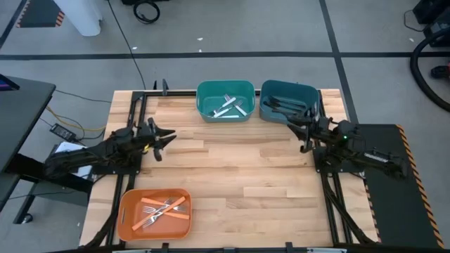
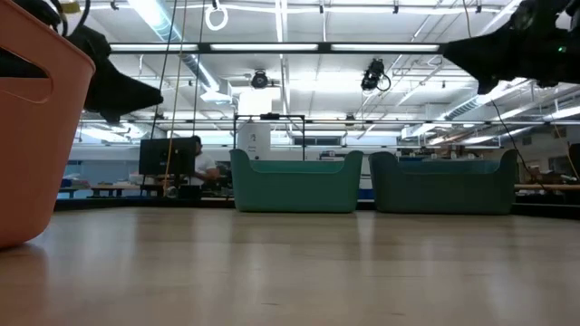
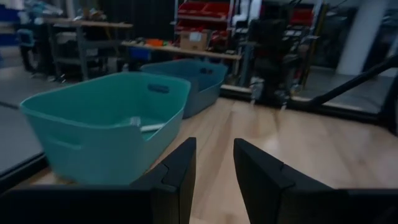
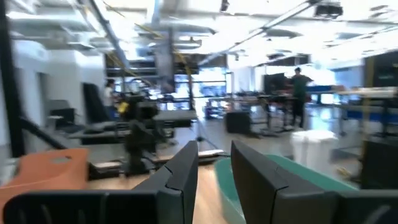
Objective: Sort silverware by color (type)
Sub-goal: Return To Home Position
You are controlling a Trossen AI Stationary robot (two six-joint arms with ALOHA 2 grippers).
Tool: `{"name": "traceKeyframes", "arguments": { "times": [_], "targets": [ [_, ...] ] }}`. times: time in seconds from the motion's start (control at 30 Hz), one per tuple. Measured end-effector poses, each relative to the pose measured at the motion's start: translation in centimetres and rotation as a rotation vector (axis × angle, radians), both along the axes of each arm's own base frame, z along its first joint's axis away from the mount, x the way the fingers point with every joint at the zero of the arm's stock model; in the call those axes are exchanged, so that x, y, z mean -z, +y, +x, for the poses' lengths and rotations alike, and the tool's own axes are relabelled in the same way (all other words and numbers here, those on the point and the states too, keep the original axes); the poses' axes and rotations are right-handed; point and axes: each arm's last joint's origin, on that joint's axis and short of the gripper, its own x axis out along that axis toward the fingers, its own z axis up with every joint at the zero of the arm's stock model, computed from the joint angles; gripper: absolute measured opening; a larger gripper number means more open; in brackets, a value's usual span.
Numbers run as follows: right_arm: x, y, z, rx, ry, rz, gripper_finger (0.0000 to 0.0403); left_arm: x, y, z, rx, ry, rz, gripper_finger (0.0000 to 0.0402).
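1. Left gripper [image 1: 163, 137]: fingers parted, nothing between them, above the left part of the table [image 1: 232, 176].
2. Right gripper [image 1: 299, 128]: likewise parted and empty, just short of the blue bin [image 1: 313, 95].
3. Silverware, all binned:
   - white forks [image 1: 230, 107] in the teal bin [image 1: 202, 98], ahead of the left gripper
   - black forks [image 1: 288, 105] just beyond the right gripper
   - orange forks [image 1: 163, 209] in the orange bin [image 1: 130, 221], back beside the left arm (the nearer one)
4. Judged from this: no loose fork within reach of either gripper, only a pull-back of both arms to come.

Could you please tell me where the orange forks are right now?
In the high view, the orange forks lie inside the orange bin at the picture's lower left, on the robot's left side, across the table from the green bin.
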Motion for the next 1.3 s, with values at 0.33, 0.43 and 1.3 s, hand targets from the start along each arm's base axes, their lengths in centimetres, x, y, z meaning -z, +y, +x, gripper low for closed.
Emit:
{"name": "traceKeyframes", "arguments": {
  "times": [0.33, 0.43, 1.3],
  "targets": [
    [-0.3, 1.5, 0.3, -0.176, -0.031, -0.009, 0.0104, -0.5, -1.0, -0.2, 0.090, -0.068, 0.013, 0.0116],
    [-0.3, 1.8, 0.3, -0.202, -0.033, -0.009, 0.0104, -0.5, -1.1, -0.2, 0.104, -0.067, 0.013, 0.0116],
    [-0.3, 1.9, 0.3, -0.216, -0.033, -0.010, 0.0104, -0.5, -1.1, -0.2, 0.109, -0.064, 0.012, 0.0116]
  ]
}}
